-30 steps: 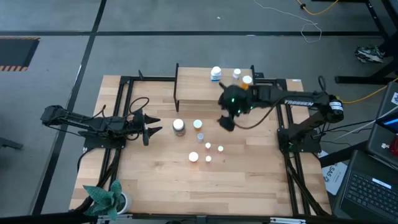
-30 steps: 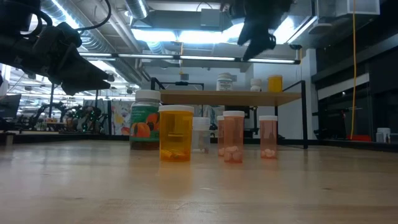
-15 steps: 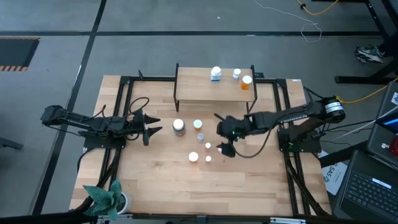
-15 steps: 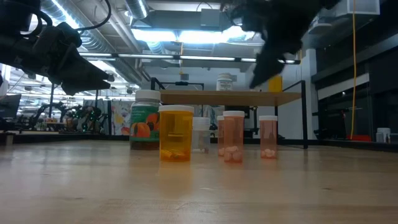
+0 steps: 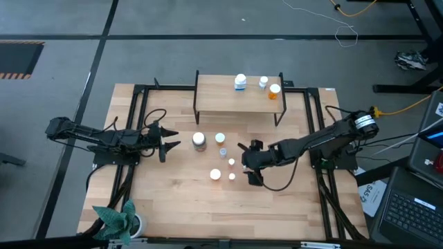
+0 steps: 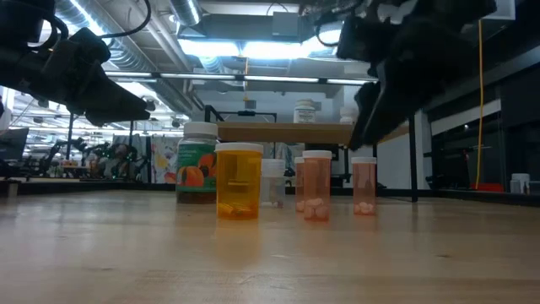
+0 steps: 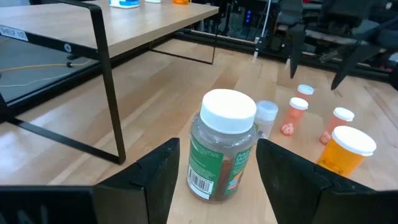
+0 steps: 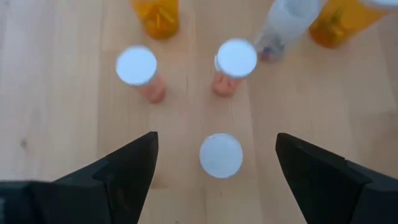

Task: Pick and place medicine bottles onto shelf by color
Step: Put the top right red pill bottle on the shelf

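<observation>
Three bottles stand on the light-wood shelf (image 5: 228, 104): a bluish one (image 5: 240, 81), a small one (image 5: 263, 81) and an orange one (image 5: 275, 90). Several more stand on the tabletop: a green-dark bottle (image 5: 199, 141), a clear one (image 5: 220, 138) and small orange ones (image 5: 215, 175). My right gripper (image 5: 247, 164) is open above the small orange bottles; in its wrist view a white cap (image 8: 221, 155) lies between its fingers (image 8: 124, 168), apart from them. My left gripper (image 5: 169, 142) is open and level, its fingers pointing at the green-dark bottle (image 7: 222, 149) a little way ahead without touching it.
The shelf stands on thin black legs (image 7: 106, 74) at the table's far middle. A black frame runs along the table's left and right sides (image 5: 135, 138). A green plant-like thing (image 5: 118, 218) sits at the near left corner. Bare wood lies along the near edge (image 5: 228, 214).
My right gripper has come away from the shelf, moving toward the table's near edge and down, and now hangs open over the small orange bottles. The bottles stand as before.
</observation>
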Controlling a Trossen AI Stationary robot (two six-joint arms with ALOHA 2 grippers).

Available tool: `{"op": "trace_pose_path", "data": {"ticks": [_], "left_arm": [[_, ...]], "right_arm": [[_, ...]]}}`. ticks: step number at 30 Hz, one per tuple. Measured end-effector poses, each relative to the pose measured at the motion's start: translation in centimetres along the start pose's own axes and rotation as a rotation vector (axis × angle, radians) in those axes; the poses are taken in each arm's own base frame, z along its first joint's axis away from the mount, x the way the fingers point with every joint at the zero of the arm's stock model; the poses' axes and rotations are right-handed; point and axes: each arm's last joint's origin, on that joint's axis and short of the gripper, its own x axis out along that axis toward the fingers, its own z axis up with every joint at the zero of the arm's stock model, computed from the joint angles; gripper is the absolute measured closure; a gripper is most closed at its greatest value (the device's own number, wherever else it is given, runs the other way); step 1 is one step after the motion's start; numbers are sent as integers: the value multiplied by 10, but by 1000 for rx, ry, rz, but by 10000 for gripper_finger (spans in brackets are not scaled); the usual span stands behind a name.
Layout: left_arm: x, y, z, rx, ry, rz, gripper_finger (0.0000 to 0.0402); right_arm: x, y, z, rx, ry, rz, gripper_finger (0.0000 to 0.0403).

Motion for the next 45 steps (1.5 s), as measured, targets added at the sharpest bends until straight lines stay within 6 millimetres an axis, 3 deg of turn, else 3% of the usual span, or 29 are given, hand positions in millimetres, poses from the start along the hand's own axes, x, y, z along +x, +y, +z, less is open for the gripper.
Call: {"op": "trace_pose_path", "data": {"ticks": [8,23,31,38,45], "left_arm": [[0,0,0,-1,0,0,193],[0,0,0,-3,0,0,193],[0,0,0,-3,0,0,193],[0,0,0,-3,0,0,193],[0,0,0,-3,0,0,193]], "right_arm": [[19,2,-6,23,54,-17,92],[22,3,-7,92,60,-22,254],[20,1,-2,173,57,-26,287],[-7,-6,38,105,46,-95,279],[-63,-24,81,-39,83,-343,283]]}}
